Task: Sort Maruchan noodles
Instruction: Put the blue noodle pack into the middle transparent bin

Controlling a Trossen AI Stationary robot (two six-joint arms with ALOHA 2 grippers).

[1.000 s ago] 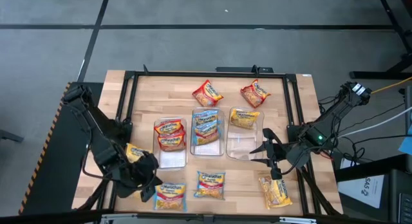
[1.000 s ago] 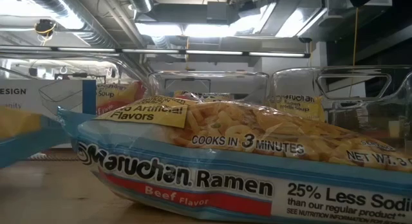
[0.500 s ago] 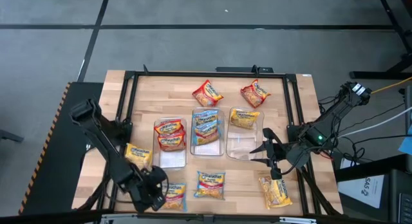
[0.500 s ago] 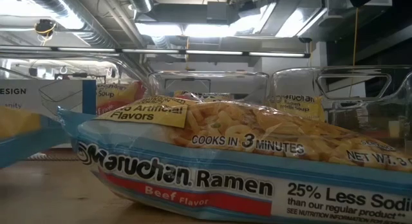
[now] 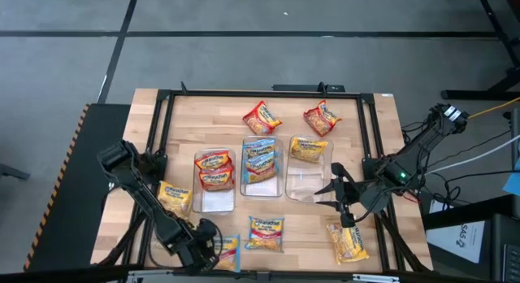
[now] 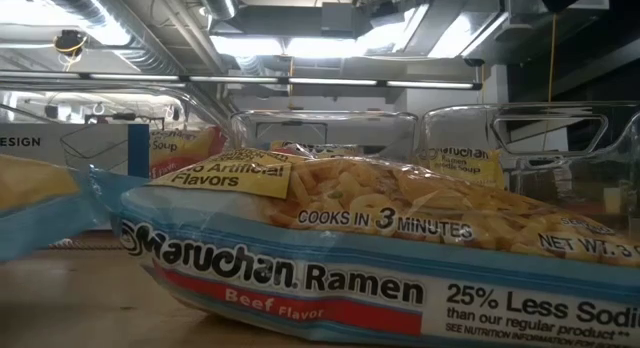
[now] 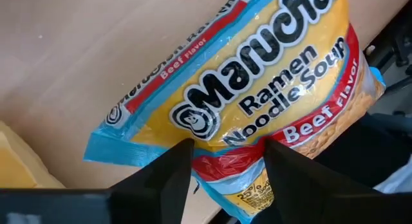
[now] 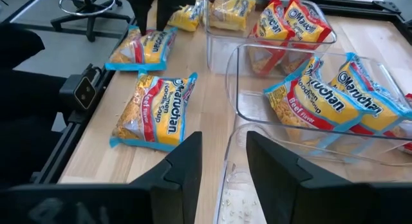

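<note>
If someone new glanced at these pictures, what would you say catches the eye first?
Three clear bins sit side by side mid-table, holding red, blue and yellow ramen packets, with more packets scattered on the wood around them. At the near edge, the left gripper hangs with open jaws over a blue beef packet. The right gripper waits at the yellow bin's rim.

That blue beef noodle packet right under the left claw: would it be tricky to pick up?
Probably a little. The noodle packet has glossy wrapping, so the left gripper might slip on it. Its crinkled ends look floppy, while the noodle block inside likely stays stiff but could crack. It lies flat, so rolling seems unlikely.
</note>
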